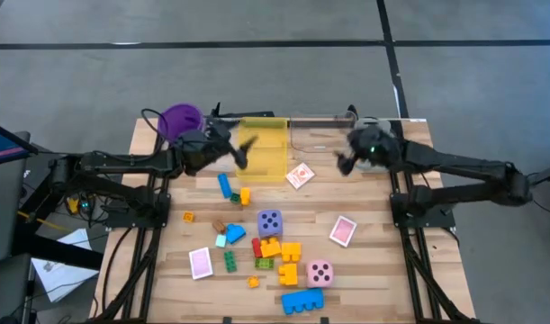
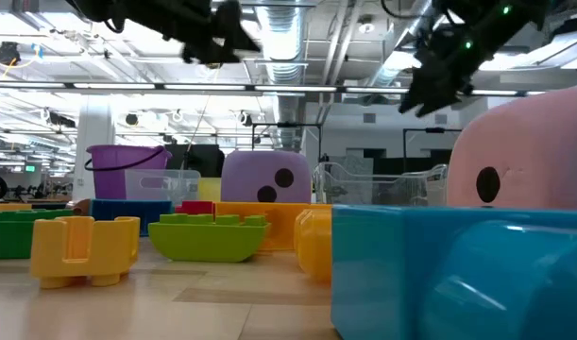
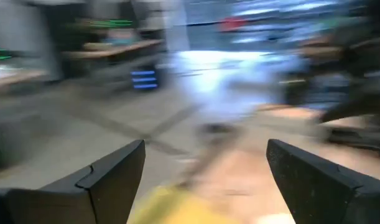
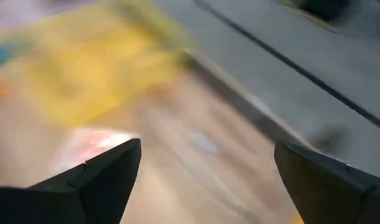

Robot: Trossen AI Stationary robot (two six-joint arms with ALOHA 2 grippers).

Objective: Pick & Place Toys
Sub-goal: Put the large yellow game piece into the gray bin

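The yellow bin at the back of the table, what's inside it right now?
From above, the yellow bin shows only its bare yellow floor, with no toy visible in it. The left end effector hangs over its left edge and covers that strip.

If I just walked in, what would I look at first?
Probably the colourful pile of toy bricks in the middle of the wooden table, with the purple die and pink die among them. Then the two dark arms at the far end, left gripper over the yellow bin, both grippers open.

Toy clutter [image 1: 273, 250] across table's [image 1: 374, 270] middle
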